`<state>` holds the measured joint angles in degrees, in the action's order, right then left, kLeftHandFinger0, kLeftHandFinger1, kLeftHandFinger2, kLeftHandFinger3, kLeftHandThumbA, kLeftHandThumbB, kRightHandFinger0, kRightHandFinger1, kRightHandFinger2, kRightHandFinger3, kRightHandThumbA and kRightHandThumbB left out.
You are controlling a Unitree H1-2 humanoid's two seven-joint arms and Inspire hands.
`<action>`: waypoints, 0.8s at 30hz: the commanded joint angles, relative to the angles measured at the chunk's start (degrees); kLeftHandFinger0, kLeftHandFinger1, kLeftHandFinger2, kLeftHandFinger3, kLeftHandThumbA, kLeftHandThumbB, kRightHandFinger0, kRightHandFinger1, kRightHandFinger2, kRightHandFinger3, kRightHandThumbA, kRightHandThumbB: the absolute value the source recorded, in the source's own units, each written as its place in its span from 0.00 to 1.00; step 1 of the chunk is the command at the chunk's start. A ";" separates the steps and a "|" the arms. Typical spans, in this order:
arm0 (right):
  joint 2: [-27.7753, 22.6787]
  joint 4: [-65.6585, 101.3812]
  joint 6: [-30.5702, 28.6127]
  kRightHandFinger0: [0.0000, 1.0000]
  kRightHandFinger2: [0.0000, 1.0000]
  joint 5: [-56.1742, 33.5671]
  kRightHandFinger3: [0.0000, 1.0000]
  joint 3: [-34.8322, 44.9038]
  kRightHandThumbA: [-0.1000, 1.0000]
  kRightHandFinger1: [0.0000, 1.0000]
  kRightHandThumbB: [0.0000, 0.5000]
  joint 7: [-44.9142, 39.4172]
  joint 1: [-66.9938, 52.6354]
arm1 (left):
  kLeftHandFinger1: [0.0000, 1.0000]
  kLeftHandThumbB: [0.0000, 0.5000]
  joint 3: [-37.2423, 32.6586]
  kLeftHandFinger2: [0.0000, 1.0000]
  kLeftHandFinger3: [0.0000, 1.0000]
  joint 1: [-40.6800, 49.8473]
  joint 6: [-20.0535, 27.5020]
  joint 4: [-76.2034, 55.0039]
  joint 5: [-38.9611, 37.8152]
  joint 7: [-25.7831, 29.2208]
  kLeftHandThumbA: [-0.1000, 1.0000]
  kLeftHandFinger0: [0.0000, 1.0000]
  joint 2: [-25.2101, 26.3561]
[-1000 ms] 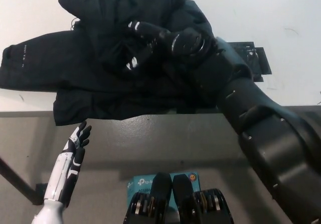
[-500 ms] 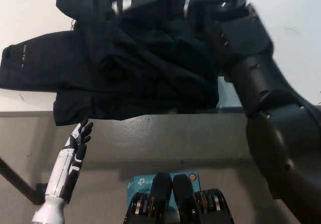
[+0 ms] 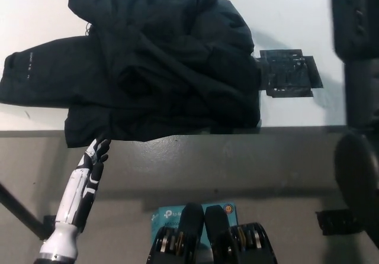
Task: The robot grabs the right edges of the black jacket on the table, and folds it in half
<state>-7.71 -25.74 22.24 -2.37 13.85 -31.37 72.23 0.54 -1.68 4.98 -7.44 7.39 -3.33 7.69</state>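
Observation:
The black jacket (image 3: pixel 148 63) lies bunched on the white table (image 3: pixel 296 15), its right part folded over onto the middle and one sleeve stretched out to the left. Its hem hangs slightly over the table's front edge. My black right arm (image 3: pixel 358 51) stands along the picture's right edge, away from the jacket; its hand is out of the picture. My white left hand (image 3: pixel 93 160) rests below the table edge at lower left, fingertips just under the jacket's hem, holding nothing.
A flat black plate (image 3: pixel 290 73) lies on the table right of the jacket. Below the table edge is grey floor with a teal box (image 3: pixel 172 215), a dark strip (image 3: pixel 336 221) and a black bar (image 3: pixel 18 212) at lower left.
My right arm has lifted off the jacket and swung away to the right edge, its hand leaving the picture. The black plate is uncovered. The left hand crept slightly up toward the hem.

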 commanded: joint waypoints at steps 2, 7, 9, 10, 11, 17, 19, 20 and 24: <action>-22.58 52.64 4.69 1.00 1.00 -23.71 1.00 9.04 1.00 1.00 0.87 5.06 -9.73 | 1.00 0.47 1.33 1.00 1.00 -8.19 2.41 1.54 -4.78 -0.82 1.00 1.00 0.78; -24.17 58.08 4.69 1.00 1.00 -28.05 1.00 10.39 1.00 1.00 0.89 7.70 -14.00 | 1.00 0.50 1.55 1.00 1.00 -8.89 2.90 2.15 -5.20 -0.90 1.00 1.00 0.84; -24.66 58.29 4.69 1.00 1.00 -28.64 1.00 10.04 1.00 1.00 0.89 8.41 -14.30 | 1.00 0.50 1.56 1.00 1.00 -8.91 2.94 2.19 -5.20 -0.91 1.00 1.00 0.83; -24.78 58.34 4.69 1.00 1.00 -28.80 1.00 9.96 1.00 1.00 0.89 8.60 -14.37 | 1.00 0.50 1.57 1.00 1.00 -8.92 2.95 2.20 -5.20 -0.92 1.00 1.00 0.83; -25.08 58.47 4.69 1.00 1.00 -29.17 1.00 9.74 1.00 1.00 0.89 9.04 -14.55 | 1.00 0.50 1.58 1.00 1.00 -8.93 2.96 2.22 -5.20 -0.92 1.00 1.00 0.83; -18.86 80.05 -1.50 1.00 1.00 -38.61 1.00 23.43 1.00 1.00 0.87 14.16 -44.25 | 1.00 0.56 2.12 1.00 1.00 -11.10 1.52 3.21 -6.06 -1.97 1.00 1.00 2.23; -13.92 80.16 -6.74 1.00 1.00 -36.16 1.00 20.74 1.00 1.00 0.91 12.89 -50.44 | 1.00 0.55 1.99 1.00 1.00 -10.79 1.69 2.87 -5.83 -1.91 1.00 1.00 2.10; -13.40 80.17 -7.37 1.00 1.00 -35.90 1.00 20.41 1.00 1.00 0.91 12.78 -51.16 | 1.00 0.55 1.97 1.00 1.00 -10.75 1.71 2.84 -5.80 -1.91 1.00 1.00 2.08; -6.98 78.64 -8.96 1.00 1.00 -34.49 1.00 17.36 1.00 1.00 0.91 11.51 -58.79 | 1.00 0.53 2.03 1.00 1.00 -9.78 1.75 2.37 -6.38 -2.20 1.00 1.00 2.06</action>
<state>-18.77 17.96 24.28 -13.76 23.58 -28.21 28.27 1.03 -6.71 4.98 -3.34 6.79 -3.41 7.72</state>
